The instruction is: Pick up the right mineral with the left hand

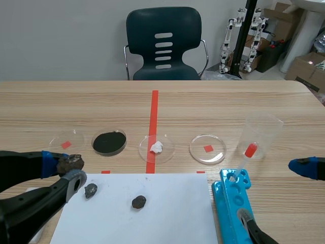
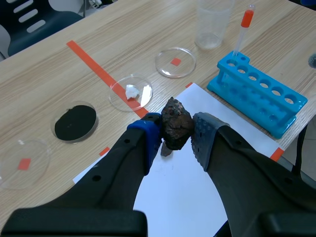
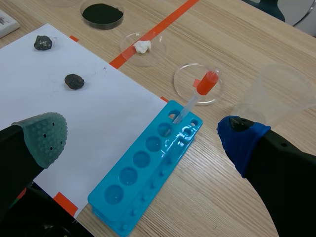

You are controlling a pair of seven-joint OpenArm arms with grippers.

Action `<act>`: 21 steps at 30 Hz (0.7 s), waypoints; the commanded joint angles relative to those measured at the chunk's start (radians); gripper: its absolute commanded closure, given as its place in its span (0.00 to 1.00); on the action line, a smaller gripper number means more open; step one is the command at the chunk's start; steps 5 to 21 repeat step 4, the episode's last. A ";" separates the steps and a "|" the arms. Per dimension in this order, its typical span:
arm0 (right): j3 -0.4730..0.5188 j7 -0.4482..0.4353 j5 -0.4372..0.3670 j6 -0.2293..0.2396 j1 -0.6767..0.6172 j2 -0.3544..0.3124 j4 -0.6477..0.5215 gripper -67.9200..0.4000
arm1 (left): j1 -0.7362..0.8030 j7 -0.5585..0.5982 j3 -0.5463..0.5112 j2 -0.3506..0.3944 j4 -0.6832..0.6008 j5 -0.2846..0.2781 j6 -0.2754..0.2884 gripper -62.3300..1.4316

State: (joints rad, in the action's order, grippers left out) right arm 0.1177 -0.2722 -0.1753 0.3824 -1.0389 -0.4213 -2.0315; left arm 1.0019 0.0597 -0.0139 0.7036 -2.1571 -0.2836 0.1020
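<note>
Closest to the camera are the left jaws, which pinch a dark brown mineral (image 2: 176, 129) between the blue pad (image 2: 149, 134) and the grey pad (image 2: 203, 137). This mineral is held in the air, clear of the tabletop (image 1: 152, 101), over the far left part of the white paper sheet (image 1: 167, 218). On the sheet lie a small grey stone (image 1: 91, 190) near its left edge and a small dark stone (image 1: 139, 202) more toward the middle, well apart from each other.

The right jaws are spread wide and hold nothing; the blue tube rack (image 3: 148, 168) lies ahead, between them. A pipette (image 3: 200, 91) with an orange-red bulb stands tilted in the rack's far end, near a clear plastic cup (image 1: 261, 134).

Beyond the sheet four glass dishes stand in a row: one bare (image 1: 66, 141), one with black powder (image 1: 109, 142), one with a white lump (image 1: 156, 147), one bare (image 1: 207, 149).
</note>
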 commanded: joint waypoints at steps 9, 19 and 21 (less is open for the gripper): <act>0.006 -0.011 -0.011 0.001 0.011 0.000 -0.005 0.05 | -0.003 0.019 0.000 -0.005 -0.011 -0.003 -0.002 0.87; 0.006 -0.011 -0.011 0.001 0.011 0.000 -0.005 0.05 | -0.003 0.019 0.000 -0.005 -0.011 -0.003 -0.002 0.87; 0.006 -0.011 -0.011 0.001 0.011 0.000 -0.005 0.05 | -0.003 0.019 0.000 -0.005 -0.011 -0.003 -0.002 0.87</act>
